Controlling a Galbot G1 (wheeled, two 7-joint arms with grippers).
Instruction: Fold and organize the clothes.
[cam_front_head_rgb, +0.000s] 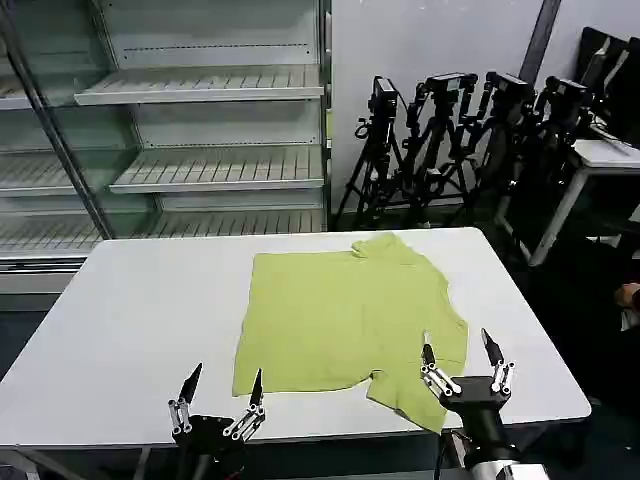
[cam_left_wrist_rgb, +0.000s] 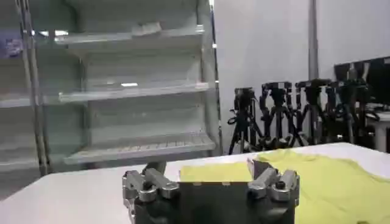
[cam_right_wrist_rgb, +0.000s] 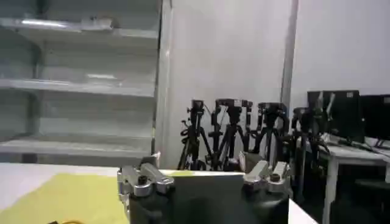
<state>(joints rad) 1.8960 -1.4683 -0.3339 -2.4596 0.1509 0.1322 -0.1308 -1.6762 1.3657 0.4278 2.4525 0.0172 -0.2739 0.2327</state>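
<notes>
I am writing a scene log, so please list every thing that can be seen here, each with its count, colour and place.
shirt: one, lime yellow-green, lying spread on the table, right of centre.
table: one, white, in front of the robot.
shelving unit: one, pale, bare shelves, behind the table on the left.
tripods: several, black, by the wall behind the table on the right.
left gripper: one, black and silver, open, at the near table edge, beside the shirt.
right gripper: one, black and silver, open, over the shirt's near right part.
</notes>
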